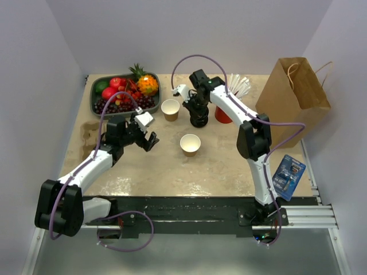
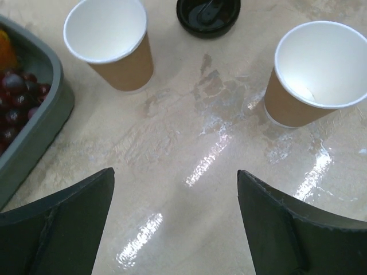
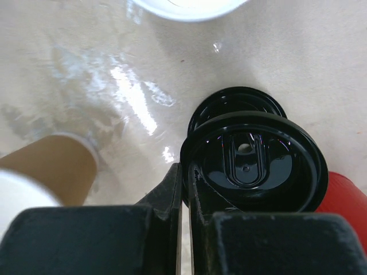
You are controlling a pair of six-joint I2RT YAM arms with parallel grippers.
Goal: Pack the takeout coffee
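Arms reach out from the near edge, and closest to us a blue packet (image 1: 288, 176) lies at the right rim of the table (image 1: 172, 172). Farther in, our left gripper (image 2: 175, 177) hovers with fingers spread wide, holding nothing. Just beyond it stand two lidless paper cups, both showing only white inside: the near cup (image 2: 321, 69) at mid-table, the far cup (image 2: 109, 40) beside the fruit tray (image 1: 123, 94). We cannot tell which belongs to the coffee. Right of the far cup, our right gripper (image 3: 186, 177) is pinched tight on the rim of a black lid (image 3: 252, 163), held above a second lid (image 3: 235, 100). A red cup (image 1: 223, 114) stands just beside them. A brown bag (image 1: 292, 97) stands at the far right.
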